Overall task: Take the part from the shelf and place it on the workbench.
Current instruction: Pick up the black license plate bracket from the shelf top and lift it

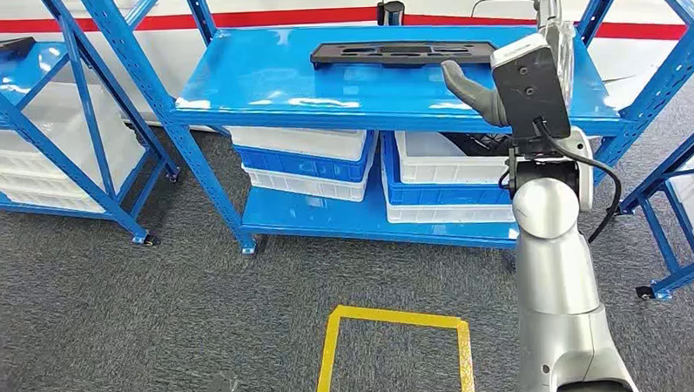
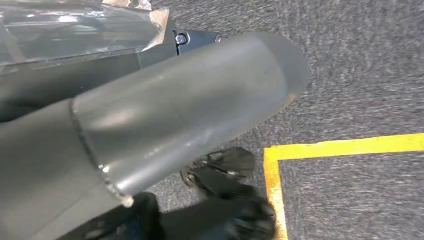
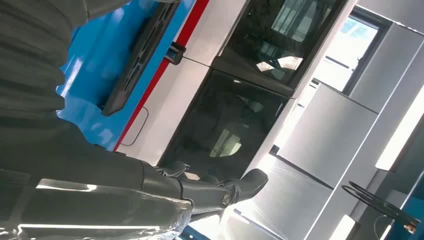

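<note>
The part (image 1: 401, 52) is a flat, dark, elongated panel lying on the top deck of the blue shelf (image 1: 261, 81), toward the back of the deck. In the head view its long axis runs side to side, roughly parallel to the front edge of the shelf, and it lies flat on the deck with nothing on top of it. The right hand (image 1: 496, 82) is raised at shelf-top height beside the right end of the part; the thumb points toward the part, and hand and part are near but apart. The hand holds nothing; the right wrist view shows its dark fingers (image 3: 235, 187) extended and spread rather than curled, so the hand is judged open. From this hand the part lies to the robot's left and slightly farther back, so the reach is judged to run leftward and forward along the deck, meeting the part at its right end. The left hand (image 2: 225, 185) hangs low over the grey carpet (image 2: 360, 75) near the yellow tape (image 2: 345, 147); it is blurred, and its state cannot be determined. The right hand is clearly the nearer one.
</note>
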Robot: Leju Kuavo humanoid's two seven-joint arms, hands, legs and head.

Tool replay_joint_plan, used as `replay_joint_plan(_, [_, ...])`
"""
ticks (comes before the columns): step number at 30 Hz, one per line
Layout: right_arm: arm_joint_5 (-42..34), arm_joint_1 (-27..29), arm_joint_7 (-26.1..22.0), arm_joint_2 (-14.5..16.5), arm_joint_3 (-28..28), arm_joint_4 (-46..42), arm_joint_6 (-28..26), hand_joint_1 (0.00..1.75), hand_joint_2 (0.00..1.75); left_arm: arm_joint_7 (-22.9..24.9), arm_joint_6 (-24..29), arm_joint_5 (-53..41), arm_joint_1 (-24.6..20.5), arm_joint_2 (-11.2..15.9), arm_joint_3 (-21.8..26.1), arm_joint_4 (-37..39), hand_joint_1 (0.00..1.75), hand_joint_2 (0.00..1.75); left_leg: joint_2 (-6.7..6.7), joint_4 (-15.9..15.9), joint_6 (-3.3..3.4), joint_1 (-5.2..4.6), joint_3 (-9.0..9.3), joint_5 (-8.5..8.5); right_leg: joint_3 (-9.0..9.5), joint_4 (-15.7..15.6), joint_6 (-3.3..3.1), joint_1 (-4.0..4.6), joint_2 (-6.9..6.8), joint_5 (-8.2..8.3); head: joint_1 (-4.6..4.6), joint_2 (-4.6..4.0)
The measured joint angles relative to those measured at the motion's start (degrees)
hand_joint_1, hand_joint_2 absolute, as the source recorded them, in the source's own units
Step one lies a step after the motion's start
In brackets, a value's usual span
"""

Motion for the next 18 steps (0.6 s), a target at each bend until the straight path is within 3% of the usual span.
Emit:
replay_joint_plan(2, [0.05, 0.03, -0.05, 0.18, -0.04, 0.1, -0.02, 0.0, 1.75, 0.1, -0.03, -0.02, 0.0, 0.07, 0.0, 0.04, 0.0, 0.0, 0.01, -3.83, 0.83, -0.41, 1.02, 3.09, 0.57, -0.03, -0.09, 0.31, -0.02, -0.42, 0.0, 0.0])
replay_joint_plan(4, [0.11, 0.06, -0.2, 0.5, -0.09, 0.24, -0.08, 0.0, 1.75, 0.21, -0.07, -0.04, 0.0, 0.36, -0.01, 0.1, 0.0, 0.0, 0.23, -11.63, 2.96, -1.52, 3.61, 8.04, 1.64, -0.16, -0.15, 0.86, -0.09, -1.26, 0.16, 0.0])
replay_joint_plan(6, [0.14, 0.13, -0.4, 0.67, -0.12, 0.34, -0.15, 0.0, 1.75, 0.24, -0.18, -0.07, -0.04, 0.63, -0.07, 0.15, 0.0, 0.0, 0.55, -16.29, 4.57, -2.48, 5.62, 9.47, 2.35, -0.64, 0.14, 0.93, -0.19, -1.88, 0.31, 0.0])
replay_joint_plan(7, [0.16, 0.23, -0.5, 0.71, -0.14, 0.39, -0.19, 0.0, 1.75, 0.25, -0.27, -0.07, -0.05, 0.73, -0.09, 0.17, 0.0, 0.0, 0.62, -17.01, 4.9, -2.71, 6.06, 9.07, 2.62, -0.65, 0.49, 0.97, -0.28, -1.88, 0.35, 0.0])
replay_joint_plan(9, [0.23, 0.35, -0.73, 0.91, -0.19, 0.42, -0.22, 0.0, 1.75, 0.21, -0.47, -0.02, 0.0, 0.77, -0.1, 0.2, 0.0, 0.0, 0.34, -18.43, 4.88, -2.68, 7.32, 8.91, 3.03, -0.33, 1.01, 0.94, -0.46, -1.85, 0.26, 0.0])
replay_joint_plan(11, [0.31, 0.19, -1.18, 1.15, -0.19, 0.44, -0.22, 0.0, 1.75, -0.05, -0.57, 0.14, 0.03, 0.82, -0.08, 0.21, 0.0, 0.0, 0.07, -19.6, 4.69, -2.32, 8.97, 8.74, 1.74, 2.64, 1.37, 0.88, -0.51, -2.59, 0.3, 0.0])
replay_joint_plan(15, [0.33, 0.59, -1.93, 1.31, -0.1, 0.64, -0.18, 0.0, 1.75, -0.77, -0.83, 0.83, 0.43, 0.56, -0.06, 0.24, 0.0, 0.0, -0.6, -19.99, 3.82, -1.8, 10.6, 7.37, -6.61, 13.98, 1.8, 0.36, -0.49, -5.78, 0.27, 0.0])
replay_joint_plan(16, [0.33, 0.8, -1.99, 1.33, -0.1, 0.72, -0.17, 0.0, 1.75, -0.9, -0.97, 1.03, 0.69, 0.47, -0.03, 0.26, 0.0, 0.0, -0.78, -19.96, 3.51, -1.65, 11.11, 6.89, -7.68, 14.05, 2.17, 0.11, -0.5, -5.32, 0.27, 0.0])
replay_joint_plan(18, [0.35, 0.99, -2.18, 1.4, -0.1, 0.88, -0.16, 0.0, 1.75, -1.11, -1.28, 1.59, 1.07, 0.37, 0.14, 0.3, 0.0, 0.0, -1.05, -19.82, 2.72, -1.22, 12.44, 5.71, -7.06, 8.45, 3.74, -0.58, -0.52, -1.27, 0.3, 0.0])
